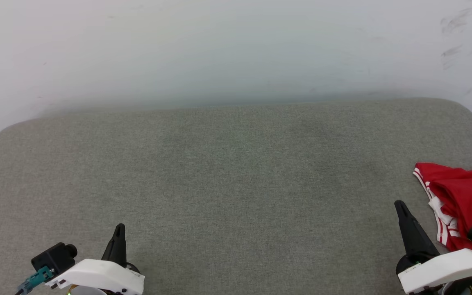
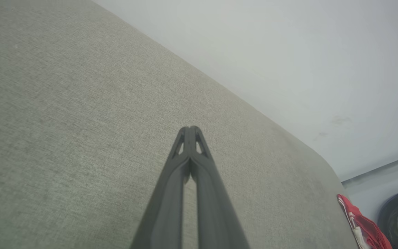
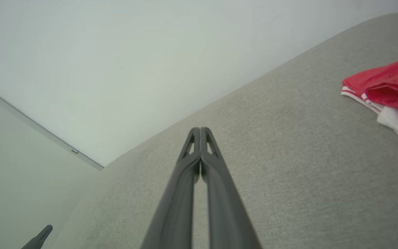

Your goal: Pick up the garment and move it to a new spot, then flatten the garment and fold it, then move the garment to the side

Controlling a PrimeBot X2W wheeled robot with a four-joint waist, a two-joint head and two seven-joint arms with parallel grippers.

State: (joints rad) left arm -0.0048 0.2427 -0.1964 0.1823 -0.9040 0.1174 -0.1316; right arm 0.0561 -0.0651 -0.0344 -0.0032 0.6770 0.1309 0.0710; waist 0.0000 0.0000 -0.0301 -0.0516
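Head view: the left gripper (image 1: 119, 228) sits over the near-left part of the grey pad (image 1: 236, 176), its two dark fingers pressed together. The left wrist view shows the tips meeting above plain fabric. Rightward, the pad is one wide stretch of open grey cloth across its middle, up to its far edge, where it meets the white wall (image 1: 236, 49). Both far corners of the pad are rounded.

Over the pad's near right, the right gripper (image 1: 400, 206) points up the pad, fingers likewise closed tip to tip and gripping nothing. Just right of it lies the garment (image 1: 463, 192) — a bunched red heap with white and striped trim along its left edge. It rests at the pad's right margin and is cut off by the picture's side. The gripper's tip is near the heap's left edge but apart from it. In the right wrist view the heap lies on the pad beside the closed fingers, short of the far edge.
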